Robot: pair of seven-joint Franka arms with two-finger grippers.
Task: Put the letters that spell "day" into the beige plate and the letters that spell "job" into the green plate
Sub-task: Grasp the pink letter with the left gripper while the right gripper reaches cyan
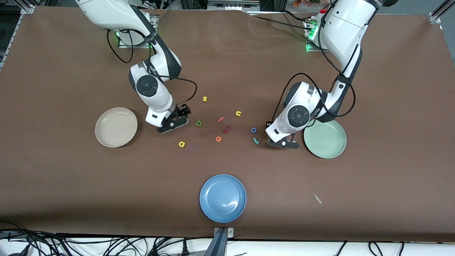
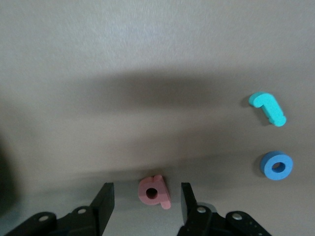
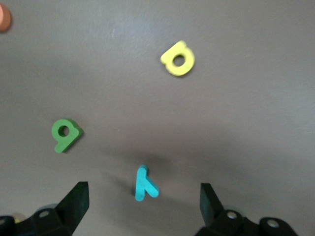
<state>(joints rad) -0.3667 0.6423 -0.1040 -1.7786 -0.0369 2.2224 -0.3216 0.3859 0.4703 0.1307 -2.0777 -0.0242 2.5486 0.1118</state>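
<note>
Left gripper fingers flank salmon b, not touching

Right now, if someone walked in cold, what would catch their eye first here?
Two white arms bent low over a scatter of tiny foam letters mid-table. The left tool straddles a salmon b on the table beside the green plate; the right tool hangs open over a teal y beside the beige plate. A blue plate sits alone, nearest the front camera.

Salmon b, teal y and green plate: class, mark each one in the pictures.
salmon b [image 2: 154,192], left wrist view, on its round bowl.
teal y [image 3: 144,184], right wrist view, on its long stem.
green plate [image 1: 328,153], front view, on its rim.
</note>
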